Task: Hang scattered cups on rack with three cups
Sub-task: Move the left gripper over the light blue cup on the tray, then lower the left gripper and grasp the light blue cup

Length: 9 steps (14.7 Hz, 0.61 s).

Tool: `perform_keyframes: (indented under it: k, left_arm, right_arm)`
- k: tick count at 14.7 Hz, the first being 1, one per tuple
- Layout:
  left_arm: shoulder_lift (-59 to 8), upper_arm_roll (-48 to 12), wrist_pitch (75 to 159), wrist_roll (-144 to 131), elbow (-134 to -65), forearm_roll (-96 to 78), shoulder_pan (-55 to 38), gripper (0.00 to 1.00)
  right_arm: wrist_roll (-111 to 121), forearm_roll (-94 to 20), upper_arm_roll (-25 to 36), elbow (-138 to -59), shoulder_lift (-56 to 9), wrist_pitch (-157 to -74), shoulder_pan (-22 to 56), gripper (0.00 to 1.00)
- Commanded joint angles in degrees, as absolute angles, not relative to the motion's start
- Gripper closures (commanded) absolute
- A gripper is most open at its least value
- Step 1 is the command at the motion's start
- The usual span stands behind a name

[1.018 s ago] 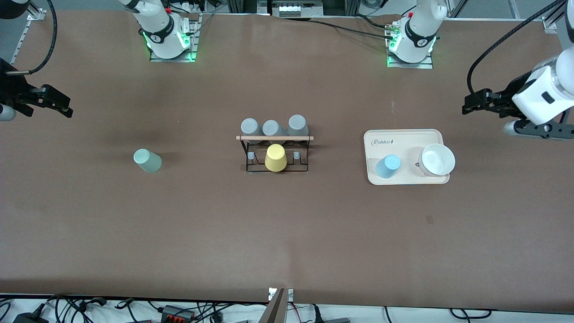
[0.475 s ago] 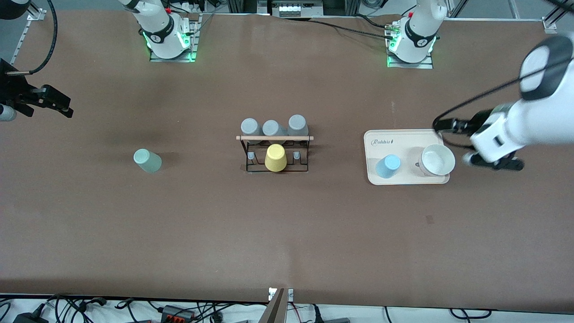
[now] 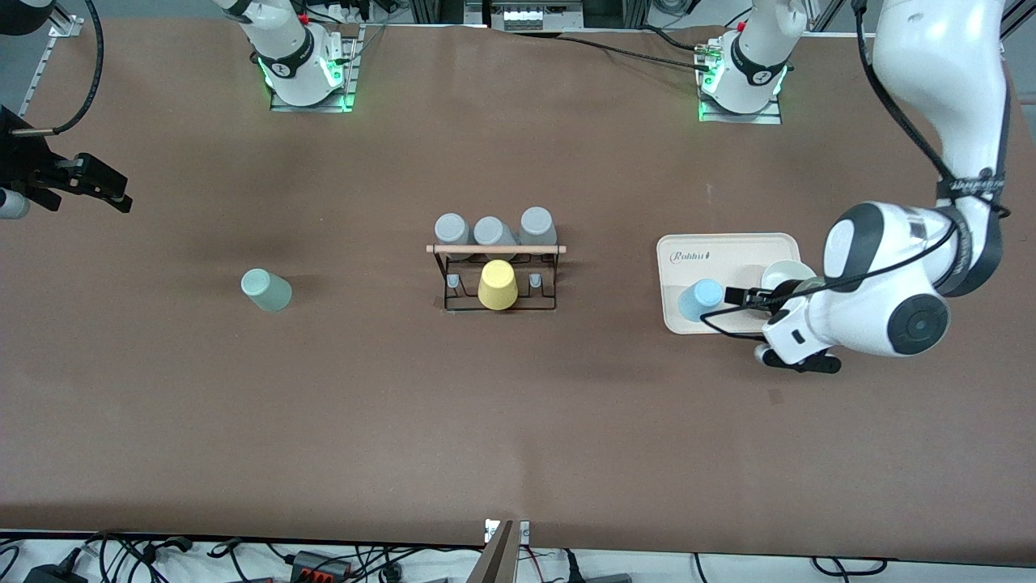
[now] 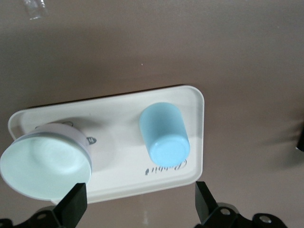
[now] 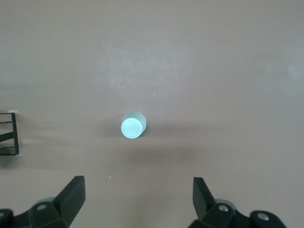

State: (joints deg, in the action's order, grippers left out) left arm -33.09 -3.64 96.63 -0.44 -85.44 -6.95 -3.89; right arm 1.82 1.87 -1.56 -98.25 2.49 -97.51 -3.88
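The pale mint green cup point(image 3: 265, 290) stands upside down on the table toward the right arm's end; it also shows in the right wrist view point(image 5: 132, 127). The light blue cup point(image 3: 700, 299) lies on the white tray point(image 3: 688, 251), also seen in the left wrist view point(image 4: 164, 134). The black wire rack point(image 3: 495, 275) with its wooden rod stands mid-table. My left gripper point(image 3: 732, 296) hangs open and empty over the tray beside the blue cup point(image 4: 138, 194). My right gripper point(image 3: 113, 193) is open and empty, waiting above the table's end point(image 5: 137, 187).
A yellow cup point(image 3: 497, 284) sits upside down on the rack's middle peg. Three grey cups point(image 3: 489, 231) stand in a row on the rack's side farther from the front camera. A wide white bowl-like cup point(image 3: 781, 274) sits on the tray beside the blue cup point(image 4: 45, 161).
My left arm has swung from the table's end in over the tray, and its gripper now hangs beside the blue cup. The right arm and all cups have not moved.
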Motion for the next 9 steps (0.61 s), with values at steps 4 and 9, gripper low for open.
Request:
perform_keyframes:
  k: [4, 9]
  left_arm:
    - [-33.0, -3.6, 102.0, -0.8, -91.1, -6.6, -6.3, 0.00]
    - [-33.8, -3.6, 105.5, -0.7, -93.8, -6.5, -7.5, 0.00]
  right_arm:
    - [0.8, 1.0, -2.2, -98.0, 2.5, -97.2, -4.5, 0.00]
    - [0.9, 1.1, -2.1, -97.8, 2.6, -97.2, -4.5, 0.00]
